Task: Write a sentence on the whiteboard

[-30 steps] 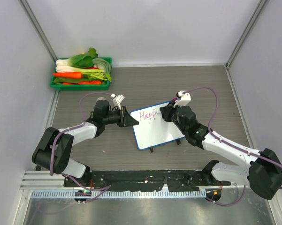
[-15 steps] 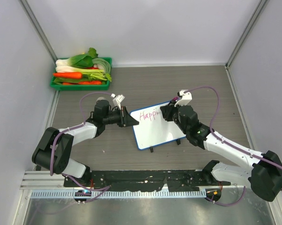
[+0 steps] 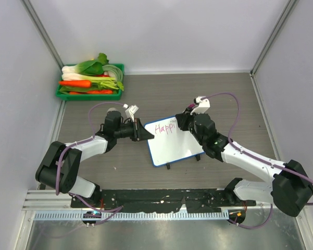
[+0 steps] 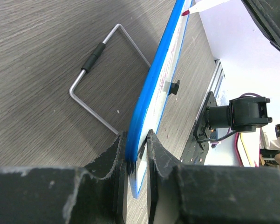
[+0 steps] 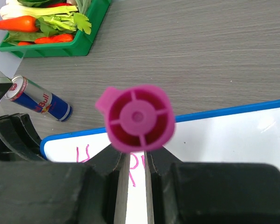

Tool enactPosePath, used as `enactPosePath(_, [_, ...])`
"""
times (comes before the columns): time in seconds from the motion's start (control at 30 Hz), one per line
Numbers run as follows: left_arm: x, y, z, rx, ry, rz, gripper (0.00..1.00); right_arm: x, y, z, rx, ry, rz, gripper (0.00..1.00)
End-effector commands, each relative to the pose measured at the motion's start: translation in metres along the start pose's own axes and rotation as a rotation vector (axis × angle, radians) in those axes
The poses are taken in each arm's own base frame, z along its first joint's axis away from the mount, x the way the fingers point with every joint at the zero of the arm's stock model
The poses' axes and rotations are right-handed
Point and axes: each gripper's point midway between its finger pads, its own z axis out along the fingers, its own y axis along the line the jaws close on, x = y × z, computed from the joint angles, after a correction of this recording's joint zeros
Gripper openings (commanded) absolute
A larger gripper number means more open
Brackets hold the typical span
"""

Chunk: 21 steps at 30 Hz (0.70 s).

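Observation:
The whiteboard [image 3: 176,145], white with a blue rim, lies tilted at the table's middle. The sentence [image 3: 165,127] is pink writing that reads "Happi" along its far edge. My left gripper [image 3: 145,133] is shut on the board's left edge; in the left wrist view its jaws [image 4: 136,140] clamp the blue rim [image 4: 159,74]. My right gripper [image 3: 184,122] is shut on a white marker with its tip at the end of the writing. In the right wrist view the marker's pink cap [image 5: 136,117] hides the tip, with pink strokes [image 5: 83,154] on the board [image 5: 223,135] below.
A green tray [image 3: 62,94] of vegetables sits at the far left corner. A Red Bull can [image 5: 37,99] stands beyond the board's far left corner. A bent wire stand [image 4: 100,79] lies on the table under the board. White walls close in three sides.
My right gripper has shifted slightly to the far left with the marker. The writing looks the same. The left arm and the board have not moved.

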Motion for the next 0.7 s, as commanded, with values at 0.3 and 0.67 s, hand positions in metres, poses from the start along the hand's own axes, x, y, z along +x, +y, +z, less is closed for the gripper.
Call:
enactPosePath(0.3, [0.003,0.027,0.001,-0.115,0.0,0.05,0.0,-0.033,0.005,-0.005,-0.001,-0.086,0.017,0.02])
enactPosePath(0.67, [0.004,0.027,0.001,-0.116,0.001,0.049,0.0,-0.032,0.001,-0.009,0.013,-0.084,0.001,0.02])
